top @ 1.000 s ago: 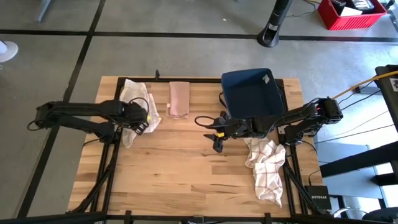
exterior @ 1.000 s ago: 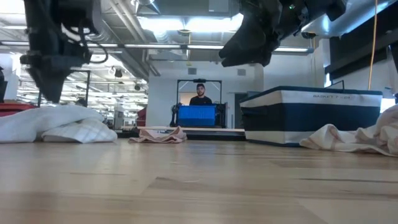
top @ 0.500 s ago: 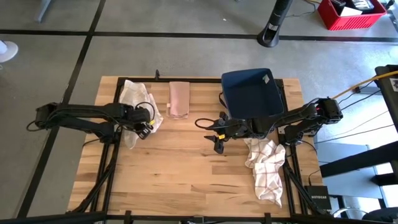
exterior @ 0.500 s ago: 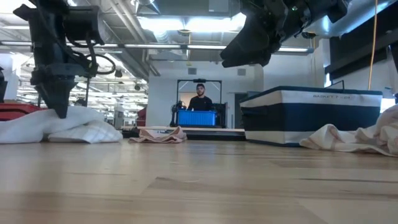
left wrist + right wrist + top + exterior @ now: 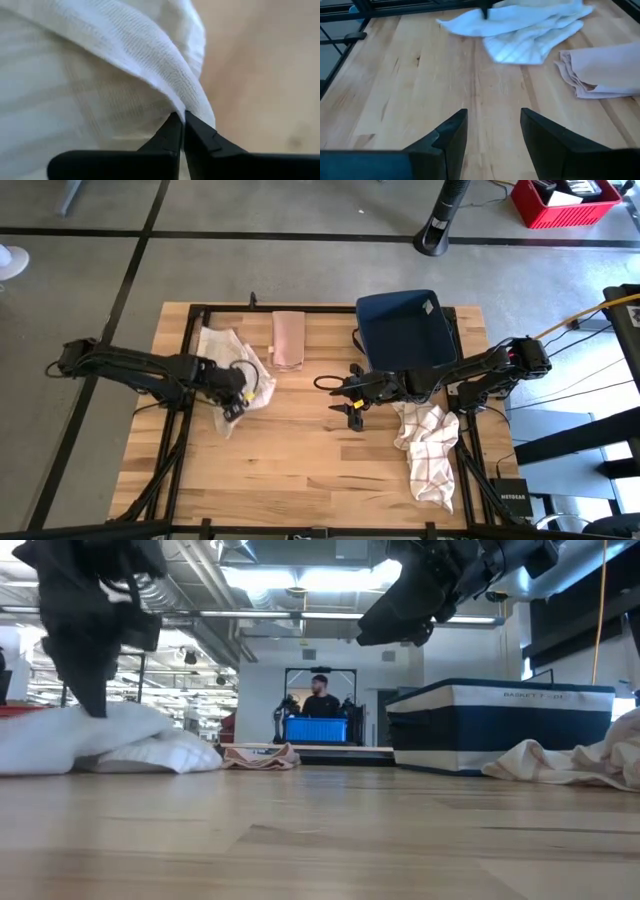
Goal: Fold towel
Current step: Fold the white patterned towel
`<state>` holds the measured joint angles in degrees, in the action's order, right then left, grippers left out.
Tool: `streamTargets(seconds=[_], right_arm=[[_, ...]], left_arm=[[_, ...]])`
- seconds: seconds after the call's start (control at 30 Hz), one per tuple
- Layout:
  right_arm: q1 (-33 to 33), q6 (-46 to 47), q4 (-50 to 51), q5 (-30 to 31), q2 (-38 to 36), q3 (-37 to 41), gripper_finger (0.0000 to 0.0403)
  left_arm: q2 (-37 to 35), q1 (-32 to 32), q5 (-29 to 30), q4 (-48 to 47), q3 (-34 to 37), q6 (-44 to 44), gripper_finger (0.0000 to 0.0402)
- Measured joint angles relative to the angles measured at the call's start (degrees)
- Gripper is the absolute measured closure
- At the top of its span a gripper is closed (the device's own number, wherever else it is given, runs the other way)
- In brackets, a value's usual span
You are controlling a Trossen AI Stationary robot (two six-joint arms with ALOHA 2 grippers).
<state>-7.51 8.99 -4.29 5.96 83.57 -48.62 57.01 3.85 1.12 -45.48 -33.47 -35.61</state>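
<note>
On the near right of the worktop (image 5: 300, 470) a crumpled white towel with a thin check (image 5: 428, 450) lies heaped, running from the near right corner up toward the basket. Just past it, over the bare wood in the middle, the right gripper (image 5: 355, 406) hangs clear of the surface with its two fingers (image 5: 447, 140) spread apart and nothing between them. Over on the left side the left gripper (image 5: 233, 406) is down at the near end of the white towel (image 5: 232, 360), fingers (image 5: 172, 137) pinched shut on a raised fold of its cloth; from table height that towel (image 5: 110, 740) shows as a low rumpled mound with the dark arm standing over it. The towel stretches from that pinch back toward the far left corner, and the arm's own bulk hides part of it from above. Beyond, against the far edge and just beside the white towel, a pink cloth (image 5: 288, 338) lies folded into a neat narrow block. At the far right corner sits a dark blue basket (image 5: 400, 330) with a pale band round its wall (image 5: 500, 710); I cannot tell what, if anything, is inside. In the room behind the table a person (image 5: 322, 695) stands behind a blue bin (image 5: 316, 728)
</note>
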Motion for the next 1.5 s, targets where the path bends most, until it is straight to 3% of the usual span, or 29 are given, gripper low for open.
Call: streamTargets(seconds=[0.3,0.47,0.6,0.77,0.9,1.2,1.5], right_arm=[[-0.3,1.8,-5.9,0.9,0.0,0.0,0.0217],[-3.4,4.1,-6.6,0.7,0.0,0.0,0.0217],[-7.7,4.0,-9.4,2.3,0.0,0.0,0.0217],[-12.9,0.8,-20.6,5.2,3.9,-0.2,0.0217],[-14.9,-1.9,-24.9,6.6,10.1,-4.0,0.0217],[-13.3,-7.6,-19.9,8.7,21.6,-16.4,0.0217],[-13.6,-1.4,-9.1,3.5,26.5,-20.4,0.0217]], left_arm=[[1.0,19.7,1.7,16.1,0.0,-5.9,0.0399],[4.3,26.2,3.3,24.7,0.0,-5.2,0.0399],[7.9,29.5,6.1,32.7,0.0,1.0,0.0399],[11.4,31.7,5.1,40.3,-0.1,3.5,0.0398],[11.2,28.8,6.6,45.6,-0.1,2.8,0.0395],[11.0,21.4,6.8,56.0,-0.1,3.8,0.0397],[10.9,25.7,7.0,56.6,-0.1,3.2,0.0395]])
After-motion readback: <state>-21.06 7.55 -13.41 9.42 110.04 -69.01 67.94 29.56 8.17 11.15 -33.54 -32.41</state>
